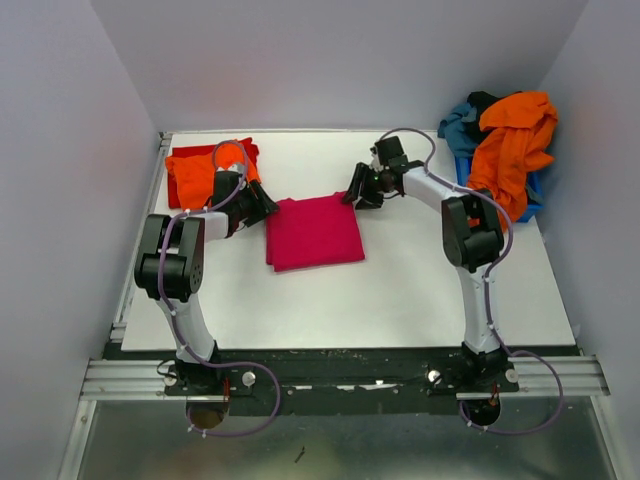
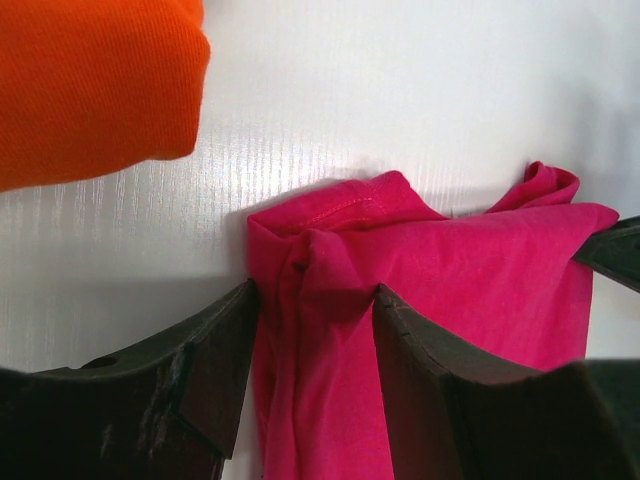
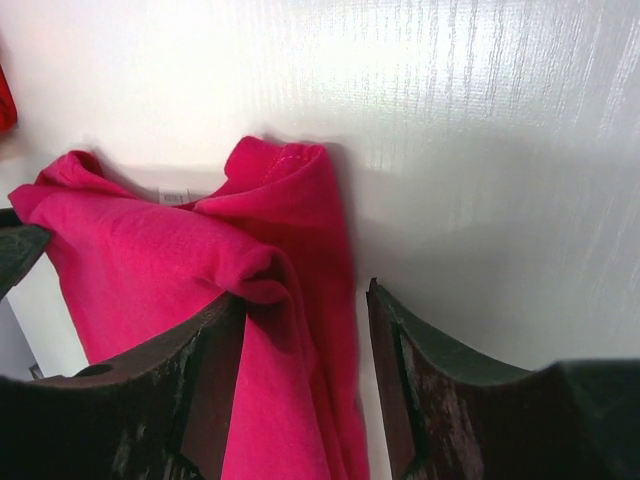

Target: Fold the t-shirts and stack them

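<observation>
A magenta-pink t-shirt [image 1: 313, 232] lies folded in a square on the white table [image 1: 400, 290]. My left gripper [image 1: 268, 205] is at its far left corner. In the left wrist view, that gripper [image 2: 312, 300] has its jaws apart, with bunched pink cloth [image 2: 480, 270] filling the gap. My right gripper [image 1: 352, 195] is at the far right corner. In the right wrist view, its jaws [image 3: 305, 300] are apart around a fold of the shirt [image 3: 140, 260]. The cloth touches the left finger and stands off the right one.
A folded orange t-shirt [image 1: 200, 172] lies on a red one [image 1: 178, 188] at the back left, close to my left arm; the orange one also shows in the left wrist view [image 2: 90, 80]. A blue bin [image 1: 535, 195] at the back right holds an orange shirt [image 1: 515, 145], a teal one [image 1: 460, 125] and a black one [image 1: 485, 98].
</observation>
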`<state>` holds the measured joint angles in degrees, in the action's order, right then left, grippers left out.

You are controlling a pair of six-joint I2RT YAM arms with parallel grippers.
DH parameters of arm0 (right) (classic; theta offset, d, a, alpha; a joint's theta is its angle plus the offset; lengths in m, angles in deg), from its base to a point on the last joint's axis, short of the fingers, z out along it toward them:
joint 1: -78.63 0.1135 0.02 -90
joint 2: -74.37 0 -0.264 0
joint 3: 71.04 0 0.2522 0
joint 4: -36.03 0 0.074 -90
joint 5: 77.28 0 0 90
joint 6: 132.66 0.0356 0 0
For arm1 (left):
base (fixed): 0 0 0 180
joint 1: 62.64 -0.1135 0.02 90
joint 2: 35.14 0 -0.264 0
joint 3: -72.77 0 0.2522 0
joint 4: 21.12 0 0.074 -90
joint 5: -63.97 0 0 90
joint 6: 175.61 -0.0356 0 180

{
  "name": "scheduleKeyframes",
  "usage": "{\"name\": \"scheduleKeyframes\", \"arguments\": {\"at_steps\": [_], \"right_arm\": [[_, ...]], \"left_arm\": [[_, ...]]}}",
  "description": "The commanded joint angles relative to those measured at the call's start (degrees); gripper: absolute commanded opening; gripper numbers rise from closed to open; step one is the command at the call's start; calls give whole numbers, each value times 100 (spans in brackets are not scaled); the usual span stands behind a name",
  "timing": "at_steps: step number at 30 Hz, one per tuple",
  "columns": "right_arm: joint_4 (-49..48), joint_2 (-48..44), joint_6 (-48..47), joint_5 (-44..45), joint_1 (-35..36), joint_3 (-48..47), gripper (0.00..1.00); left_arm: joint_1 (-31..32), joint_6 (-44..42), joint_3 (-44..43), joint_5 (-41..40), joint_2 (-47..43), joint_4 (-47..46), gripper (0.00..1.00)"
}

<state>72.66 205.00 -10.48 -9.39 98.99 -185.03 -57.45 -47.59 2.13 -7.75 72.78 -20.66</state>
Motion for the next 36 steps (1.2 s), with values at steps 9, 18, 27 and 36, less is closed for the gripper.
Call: {"name": "scheduleKeyframes", "arguments": {"at_steps": [9,18,27,36], "right_arm": [[288,340,253,84,337,-278,52],[262,349,209,259,363,-384,1],[-115,-80,25,119,372,-42,1],[-942,-1495,-441,-205,390,1189,1]], "left_arm": [[-44,-31,-112,44,168,108,60],[-44,-154,-279,-44,326,204,37],[-36,-119,-359,-141,301,258,0],[-36,-269,563,-553,-1385,187,0]]}}
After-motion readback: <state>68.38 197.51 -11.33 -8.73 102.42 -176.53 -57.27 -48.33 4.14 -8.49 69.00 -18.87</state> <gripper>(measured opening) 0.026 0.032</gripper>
